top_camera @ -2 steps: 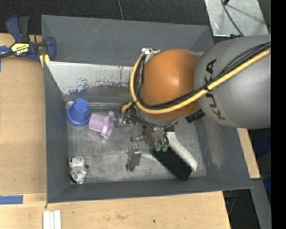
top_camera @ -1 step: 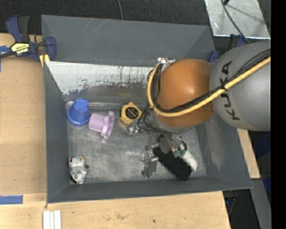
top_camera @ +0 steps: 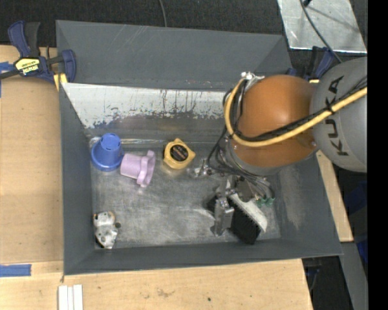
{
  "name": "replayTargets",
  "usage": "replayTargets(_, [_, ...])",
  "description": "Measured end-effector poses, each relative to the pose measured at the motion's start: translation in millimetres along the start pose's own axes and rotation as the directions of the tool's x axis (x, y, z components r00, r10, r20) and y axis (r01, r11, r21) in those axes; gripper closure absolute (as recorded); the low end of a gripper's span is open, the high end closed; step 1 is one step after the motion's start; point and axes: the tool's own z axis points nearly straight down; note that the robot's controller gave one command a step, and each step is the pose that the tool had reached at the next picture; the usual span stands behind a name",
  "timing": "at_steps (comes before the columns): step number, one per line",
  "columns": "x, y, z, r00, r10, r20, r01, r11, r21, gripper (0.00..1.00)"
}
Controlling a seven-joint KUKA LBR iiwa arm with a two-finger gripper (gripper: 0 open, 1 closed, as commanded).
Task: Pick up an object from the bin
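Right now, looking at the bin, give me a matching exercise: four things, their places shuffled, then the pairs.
Things: 1 blue cup; 2 lilac piece; 3 yellow round piece; 4 small whitish thing.
Places: A lower left corner of the view; B middle of the back three; C leftmost of the back three; D rightmost of the back three.
Pairs: 1-C; 2-B; 3-D; 4-A.

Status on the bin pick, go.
Gripper down at lower right of the bin, by a black-and-white thing. Hold: cannot tell. Blue cup, lilac piece, yellow disc lie left, apart from it.
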Motion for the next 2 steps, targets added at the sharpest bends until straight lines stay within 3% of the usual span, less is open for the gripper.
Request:
replayTargets(1, [-10.0,-25.5,53.1,0.998,-0.067,0.007,0.067,0.998,0.002,0.00])
replayTargets(2, [-14.7,-37.5,105.8,0.999,0.031,-0.006,-0.031,1.000,-0.001,0.00])
